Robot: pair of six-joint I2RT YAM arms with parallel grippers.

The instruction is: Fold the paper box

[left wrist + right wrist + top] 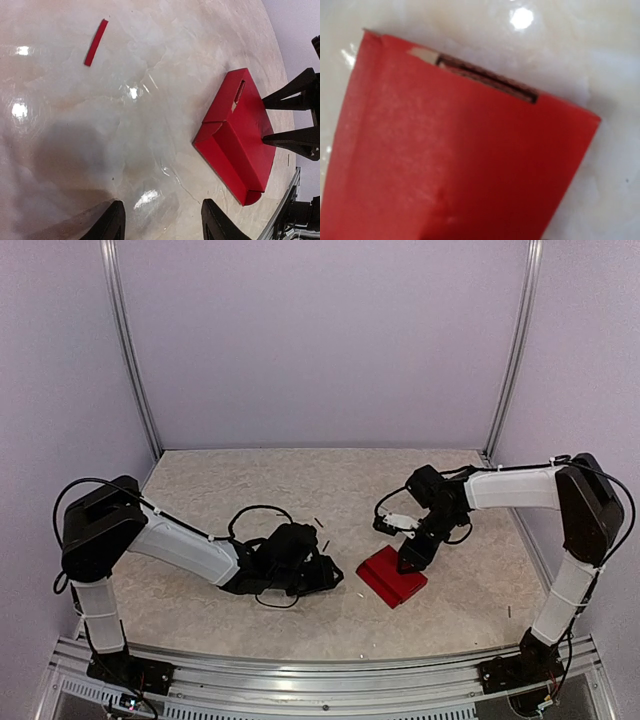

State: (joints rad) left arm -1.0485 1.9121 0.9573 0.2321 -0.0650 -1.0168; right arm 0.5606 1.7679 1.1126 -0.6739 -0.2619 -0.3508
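Lying on the table: the paper box, bright red card folded into a low, flat shape, right of centre and toward the front.
Box detail: a narrow slot runs along one edge of the top face, with a pale tab corner showing at one end.
Right pincer: angled down over the far side of the box. Its two black fingers stand apart with their tips at the top face. Whether they press on it cannot be told.
Left pincer: low over the table just left of the box, not touching it, fingers apart with nothing between them.
Red strip: a thin sliver of red card lying alone, well apart from the box.
Table surface: pale, marbled, glossy.
Walls: plain lilac.
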